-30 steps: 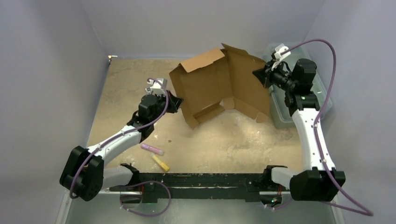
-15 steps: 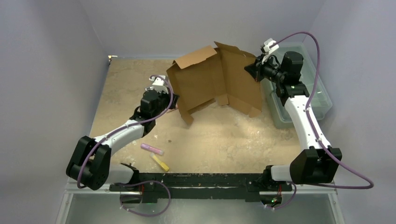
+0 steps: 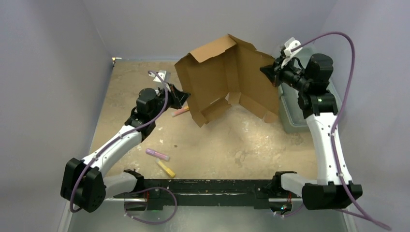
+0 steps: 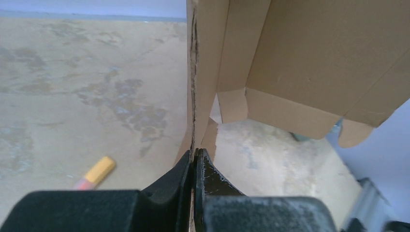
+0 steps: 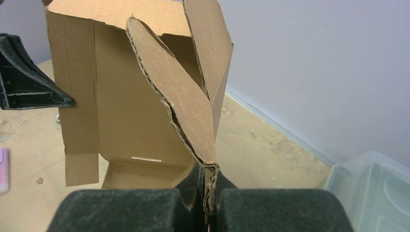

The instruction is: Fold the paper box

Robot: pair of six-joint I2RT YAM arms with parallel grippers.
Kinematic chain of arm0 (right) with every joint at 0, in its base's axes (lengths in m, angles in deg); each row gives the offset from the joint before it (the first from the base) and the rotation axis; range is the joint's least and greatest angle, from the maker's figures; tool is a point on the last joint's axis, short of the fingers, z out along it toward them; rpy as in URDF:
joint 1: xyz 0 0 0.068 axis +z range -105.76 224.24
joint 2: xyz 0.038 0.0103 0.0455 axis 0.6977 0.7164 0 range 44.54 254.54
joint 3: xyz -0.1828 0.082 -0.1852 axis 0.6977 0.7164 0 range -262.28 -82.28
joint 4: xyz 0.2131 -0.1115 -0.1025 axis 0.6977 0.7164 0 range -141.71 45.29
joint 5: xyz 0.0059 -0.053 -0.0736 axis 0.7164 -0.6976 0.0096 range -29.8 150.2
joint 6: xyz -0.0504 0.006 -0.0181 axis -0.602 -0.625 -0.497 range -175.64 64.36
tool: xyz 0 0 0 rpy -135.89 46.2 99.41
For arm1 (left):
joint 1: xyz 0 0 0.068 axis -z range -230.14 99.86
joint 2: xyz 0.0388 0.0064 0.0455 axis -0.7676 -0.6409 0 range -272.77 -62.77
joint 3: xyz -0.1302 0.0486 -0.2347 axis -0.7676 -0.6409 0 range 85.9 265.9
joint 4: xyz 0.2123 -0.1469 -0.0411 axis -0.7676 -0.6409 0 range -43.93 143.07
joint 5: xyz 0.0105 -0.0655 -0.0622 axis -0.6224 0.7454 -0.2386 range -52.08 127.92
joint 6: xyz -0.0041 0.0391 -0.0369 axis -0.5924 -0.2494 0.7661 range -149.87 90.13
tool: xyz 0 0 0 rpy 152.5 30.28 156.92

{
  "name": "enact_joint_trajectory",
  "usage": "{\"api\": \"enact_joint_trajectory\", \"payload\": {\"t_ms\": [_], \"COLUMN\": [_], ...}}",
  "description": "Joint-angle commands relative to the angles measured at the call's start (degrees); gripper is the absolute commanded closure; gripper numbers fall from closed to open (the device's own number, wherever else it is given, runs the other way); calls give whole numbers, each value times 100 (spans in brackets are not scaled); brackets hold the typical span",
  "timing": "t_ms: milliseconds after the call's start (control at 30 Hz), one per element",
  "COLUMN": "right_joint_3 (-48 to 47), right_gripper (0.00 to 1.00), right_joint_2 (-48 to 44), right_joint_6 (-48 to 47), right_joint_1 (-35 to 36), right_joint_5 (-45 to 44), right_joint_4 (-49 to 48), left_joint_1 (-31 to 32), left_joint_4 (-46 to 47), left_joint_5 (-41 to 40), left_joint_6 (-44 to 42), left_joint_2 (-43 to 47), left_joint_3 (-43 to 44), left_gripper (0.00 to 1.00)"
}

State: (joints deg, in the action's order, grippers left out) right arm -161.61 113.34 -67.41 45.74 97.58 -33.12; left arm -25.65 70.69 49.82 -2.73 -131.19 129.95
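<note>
Between the two claws stands the paper box [image 3: 220, 79], upright: left gripper [image 4: 195, 159] pinches its side edge, right gripper [image 5: 209, 171] clamps a flap. Probably light, stiff, easily creased; best held near fold lines.

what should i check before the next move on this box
1. Left gripper shut on the paper box edge: ok.
2. Right gripper shut on the opposite flap: ok.
3. Box panels folded into shape: not ok, it stands open in a V.
4. Box bottom clear of the table: cannot tell.
5. Orange marker out of the way: not ok, it lies close by the box's left edge.
</note>
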Motion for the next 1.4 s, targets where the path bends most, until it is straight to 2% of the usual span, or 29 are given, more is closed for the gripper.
{"api": "enact_joint_trajectory", "payload": {"t_ms": [0,167,500,800,900,1133,1367], "right_joint_3": [-389,-393,-26,-274,-340,-372,-412], "right_gripper": [100,100,100,100,100,100,100], "right_joint_2": [-543,-942,-1346,-504,-272,202,432], "right_joint_6": [-445,-666,-992,-921,-854,-666,-425], "right_joint_1": [8,8,8,66,318,824,869], "right_joint_5": [-44,-231,-497,-267,-514,-875,-693], "right_joint_4": [1096,1711,2195,1925,1676,1108,714], "left_joint_1": [-14,107,424,417,365,-371,-787], "left_joint_4": [-203,-125,-831,-866,-732,-395,-30], "left_joint_5": [583,823,369,61,19,228,883], "left_joint_6": [1167,2054,3032,3070,3063,2882,2297], "left_joint_2": [464,725,961,497,254,-150,-433], "left_joint_3": [116,-182,-423,-479,-468,-682,-600], "left_gripper": [100,100,100,100,100,100,100]}}
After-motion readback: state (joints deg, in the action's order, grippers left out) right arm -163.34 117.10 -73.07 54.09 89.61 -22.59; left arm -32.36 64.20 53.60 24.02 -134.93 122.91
